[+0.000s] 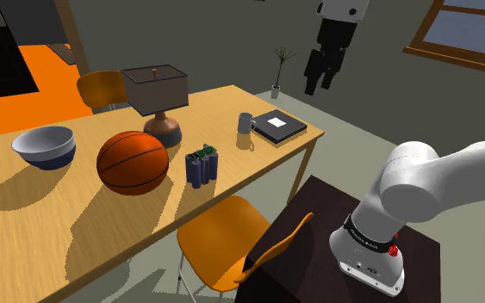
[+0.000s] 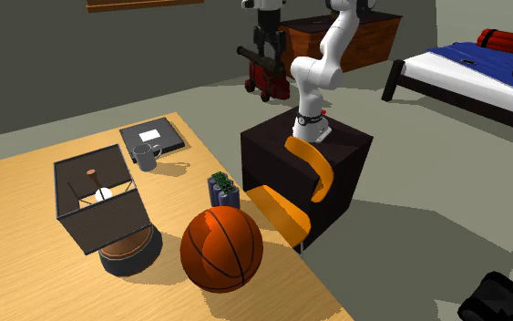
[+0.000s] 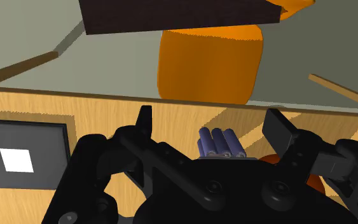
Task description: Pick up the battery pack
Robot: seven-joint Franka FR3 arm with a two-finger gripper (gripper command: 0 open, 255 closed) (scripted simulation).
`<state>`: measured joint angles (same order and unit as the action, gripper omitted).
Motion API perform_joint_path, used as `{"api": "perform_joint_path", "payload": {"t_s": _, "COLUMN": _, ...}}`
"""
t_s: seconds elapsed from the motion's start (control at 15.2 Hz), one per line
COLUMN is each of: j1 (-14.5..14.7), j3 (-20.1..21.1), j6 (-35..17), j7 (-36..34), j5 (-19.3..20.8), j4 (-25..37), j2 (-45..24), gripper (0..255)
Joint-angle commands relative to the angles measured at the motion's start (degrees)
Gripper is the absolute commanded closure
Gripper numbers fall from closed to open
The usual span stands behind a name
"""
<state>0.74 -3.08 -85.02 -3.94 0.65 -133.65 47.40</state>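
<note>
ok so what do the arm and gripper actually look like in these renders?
The white arm has smooth, rounded links with dark joints. A black band with small white lettering circles the lowest link, and a small red spot sits just below it. The all-black gripper has a boxy body and two flat, angular fingers.

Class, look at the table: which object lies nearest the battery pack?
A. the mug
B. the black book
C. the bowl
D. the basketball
D: the basketball sits right beside the battery pack, with only a narrow gap between them in both the shoulder view and the second exterior view.
</note>
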Motion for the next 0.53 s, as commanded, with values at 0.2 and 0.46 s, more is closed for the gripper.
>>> {"api": "perform_joint_path", "payload": {"t_s": 0.2, "j1": 0.87, "j3": 0.27, "j6": -5.3, "j7": 0.66, "j5": -0.29, "j4": -0.93, "j2": -4.69, "gripper": 0}}
{"api": "perform_joint_path", "payload": {"t_s": 0.46, "j1": 1.99, "j3": 0.67, "j6": -12.04, "j7": 1.58, "j5": -0.69, "j4": -1.1, "j2": -11.7, "gripper": 0}}
